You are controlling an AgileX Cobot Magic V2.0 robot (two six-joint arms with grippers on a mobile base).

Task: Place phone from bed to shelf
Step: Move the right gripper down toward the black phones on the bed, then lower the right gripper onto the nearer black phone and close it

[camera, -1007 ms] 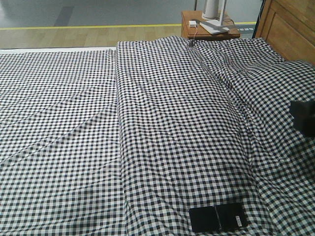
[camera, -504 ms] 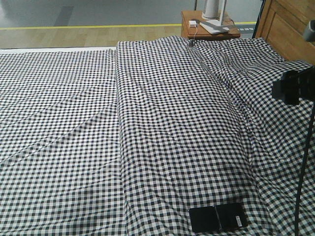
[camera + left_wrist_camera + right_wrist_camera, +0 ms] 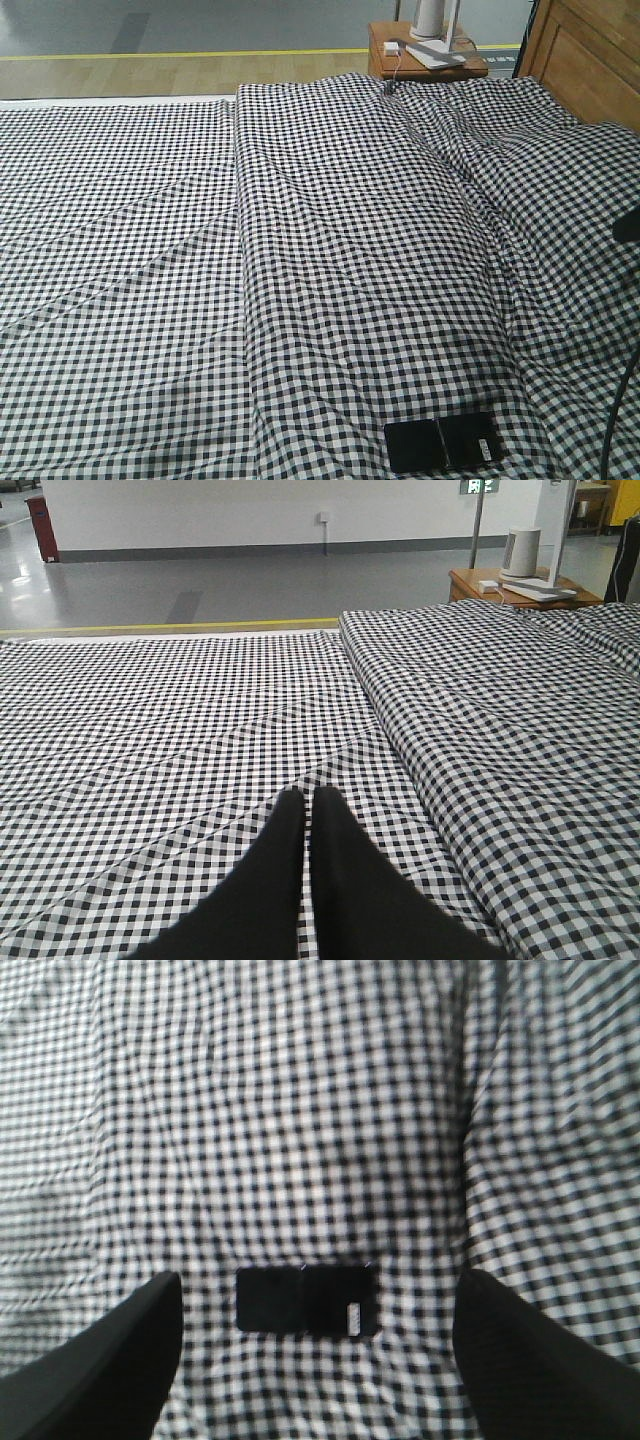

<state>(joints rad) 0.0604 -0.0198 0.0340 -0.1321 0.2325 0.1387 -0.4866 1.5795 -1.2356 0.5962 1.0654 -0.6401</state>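
The phone (image 3: 443,443) is seen lying flat on the bed (image 3: 330,250), on the raised fold of checked bedding, close to the bed's near edge in the front view. A crease is shown across its middle, and a small white sticker (image 3: 352,1317) is seen near one end in the right wrist view.

The right gripper (image 3: 318,1274) is held above the bed with its jaws spread wide. Nothing is gripped, and the phone is framed between the two fingers (image 3: 110,1360), well apart from both.

The left gripper (image 3: 306,796) is held low over the flatter part of the bed, beside the fold. Its jaws are pressed together and nothing is held between them.

A wooden headboard (image 3: 585,60) is seen at the head of the bed. A small wooden nightstand (image 3: 425,62) stands just beside that end of the bed, and a white cylinder (image 3: 520,552) and a flat white object (image 3: 538,590) are set on it. Beyond the far side of the bed, a yellow line (image 3: 180,54) is painted on the floor.
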